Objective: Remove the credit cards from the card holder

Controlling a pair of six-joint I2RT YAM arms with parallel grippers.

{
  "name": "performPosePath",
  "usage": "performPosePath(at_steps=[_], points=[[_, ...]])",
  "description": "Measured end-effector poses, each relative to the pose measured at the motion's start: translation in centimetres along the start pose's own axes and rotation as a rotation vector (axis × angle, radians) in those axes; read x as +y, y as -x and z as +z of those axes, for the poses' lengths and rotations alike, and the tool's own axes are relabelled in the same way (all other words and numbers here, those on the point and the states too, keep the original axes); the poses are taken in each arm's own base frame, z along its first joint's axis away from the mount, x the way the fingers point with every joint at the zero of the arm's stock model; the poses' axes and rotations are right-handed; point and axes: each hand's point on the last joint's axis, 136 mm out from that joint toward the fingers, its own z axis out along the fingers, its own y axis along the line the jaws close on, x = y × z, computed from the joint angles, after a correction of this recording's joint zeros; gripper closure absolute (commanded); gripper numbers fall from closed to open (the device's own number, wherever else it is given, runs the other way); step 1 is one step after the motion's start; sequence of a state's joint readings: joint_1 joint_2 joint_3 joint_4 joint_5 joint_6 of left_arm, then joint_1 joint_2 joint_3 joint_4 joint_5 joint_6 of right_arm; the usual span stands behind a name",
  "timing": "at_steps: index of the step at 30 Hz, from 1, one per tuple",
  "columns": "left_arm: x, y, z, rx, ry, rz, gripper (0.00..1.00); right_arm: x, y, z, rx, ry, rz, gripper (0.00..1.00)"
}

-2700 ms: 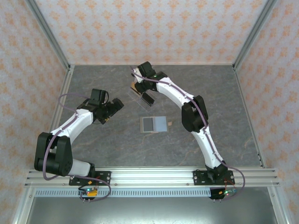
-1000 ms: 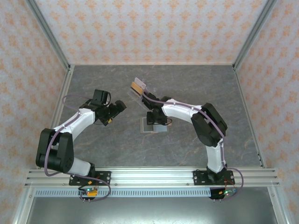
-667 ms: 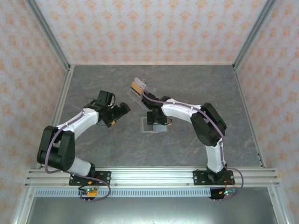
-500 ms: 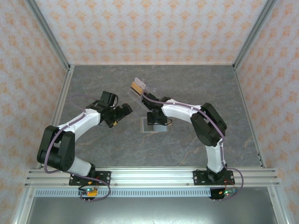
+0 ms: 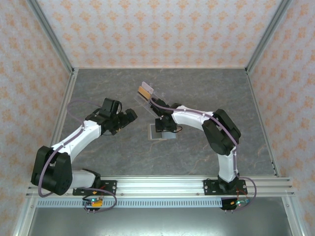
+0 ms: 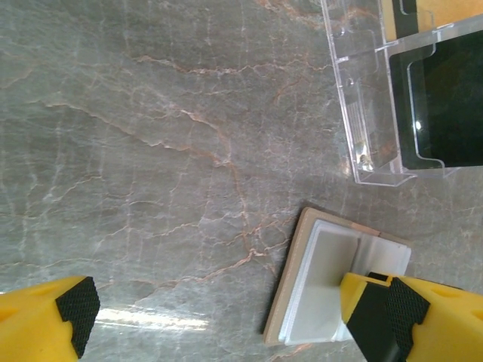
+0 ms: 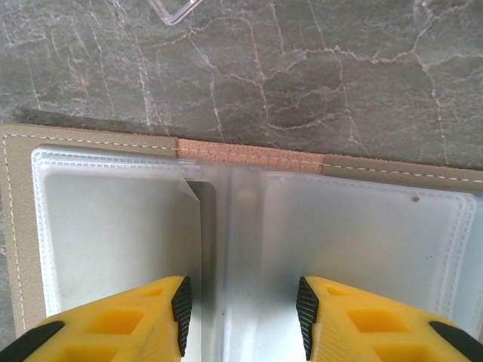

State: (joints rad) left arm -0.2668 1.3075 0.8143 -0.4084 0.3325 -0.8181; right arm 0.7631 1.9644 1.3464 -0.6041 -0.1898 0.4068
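Observation:
The card holder [image 5: 145, 92], a clear plastic slotted stand [image 6: 362, 113], carries a tan-orange rectangle [image 6: 423, 13] and a black one [image 6: 445, 105]. In front of it, an open tan stitched wallet with clear plastic sleeves lies flat. My right gripper [image 5: 164, 125] hangs low over it, open. Its jaws straddle the middle crease [image 7: 241, 226], and a lifted plastic corner [image 7: 189, 190] sits by the left finger. My left gripper [image 5: 129, 117] is wide open above bare table, just left of the flat wallet [image 6: 324, 279].
The marble-patterned table [image 5: 108, 147] is walled by patterned panels on three sides, with a metal rail [image 5: 157, 184] along the near edge. A corner of the clear stand [image 7: 173, 7] lies just beyond the flat wallet. The two grippers are close together.
My left gripper has moved right, toward the flat wallet and the stand. The right gripper stays over the flat wallet, its jaws wider.

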Motion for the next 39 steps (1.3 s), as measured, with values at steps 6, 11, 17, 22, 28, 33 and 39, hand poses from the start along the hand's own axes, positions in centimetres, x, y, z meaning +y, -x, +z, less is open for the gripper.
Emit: performPosePath(at_steps=[6,11,17,22,28,33,39], points=[[0.1,-0.3,-0.2,0.004,-0.008,0.028,0.00,0.0,0.0,0.1,-0.001,0.000,0.001,0.58],[0.4,-1.3,0.1,0.042,-0.016,0.039,0.00,-0.1,0.1,0.1,-0.006,-0.008,0.004,0.60],[-0.9,-2.4,0.9,0.087,-0.057,0.078,0.00,-0.1,0.1,0.1,-0.007,-0.008,0.004,0.63],[-2.7,-3.8,2.1,0.136,-0.116,0.112,0.05,0.0,0.2,0.1,-0.010,-0.004,0.004,0.69],[-4.3,-5.4,3.4,0.187,-0.165,0.135,0.31,0.0,0.2,0.1,-0.010,-0.002,0.005,0.73],[-4.6,-6.5,4.6,0.229,-0.172,0.128,0.52,-0.1,0.2,0.2,-0.012,-0.010,0.005,0.77],[-4.7,-7.7,6.2,0.270,-0.159,0.118,0.68,-0.2,0.2,0.2,-0.012,-0.010,0.016,0.77]])
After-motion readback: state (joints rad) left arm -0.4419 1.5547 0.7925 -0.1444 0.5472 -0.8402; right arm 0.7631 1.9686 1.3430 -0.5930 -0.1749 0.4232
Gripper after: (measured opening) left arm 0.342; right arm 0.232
